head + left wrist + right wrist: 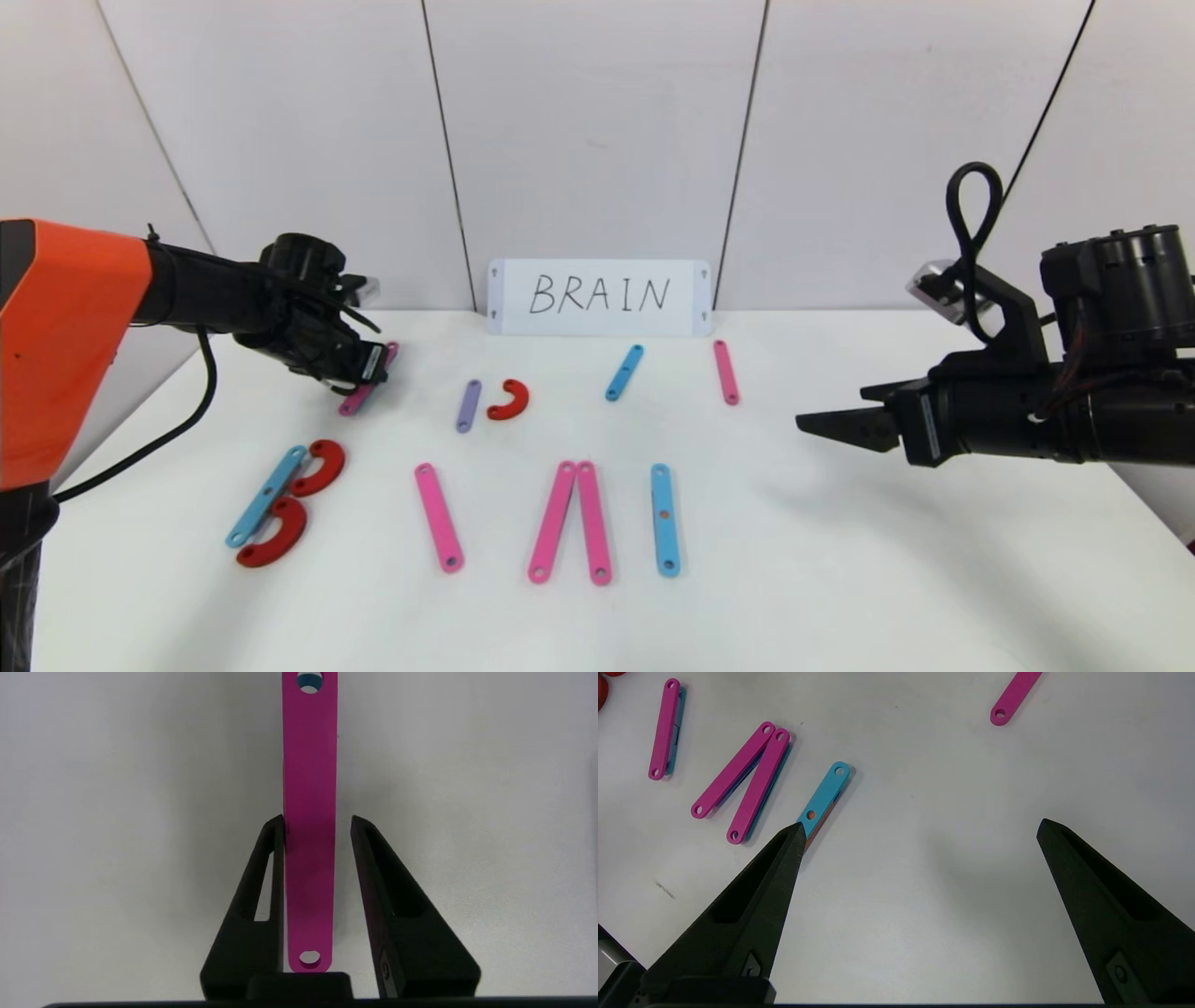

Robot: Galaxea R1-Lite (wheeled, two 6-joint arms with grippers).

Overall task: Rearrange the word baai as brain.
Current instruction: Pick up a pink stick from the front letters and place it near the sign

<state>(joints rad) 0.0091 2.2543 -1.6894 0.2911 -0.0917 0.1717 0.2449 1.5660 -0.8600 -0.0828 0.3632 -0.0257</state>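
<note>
A pink bar (308,812) is seen lying between the fingers (261,896) of the left gripper (366,366), at the far left of the white surface (840,579). One finger looks to be touching the bar's edge, while a small gap is seen on the other side, so the bar is judged to be not yet held tight. The right gripper (826,425) is held above the right side of the surface, with its fingers (752,914) spread wide and nothing between them. The word is laid out along the near part of the surface: a blue bar (266,495) with two red curved pieces (317,467) makes a B, then a lone pink bar (439,516), two pink bars (569,523) leaning together, and an upright blue bar (664,519). More loose pieces are spread near the card (598,296) that reads BRAIN. The bar is thin and flat, so it could slip out or turn sideways if the fingers are closed unevenly. If it is dragged low, the B could be bumped out of shape.
</note>
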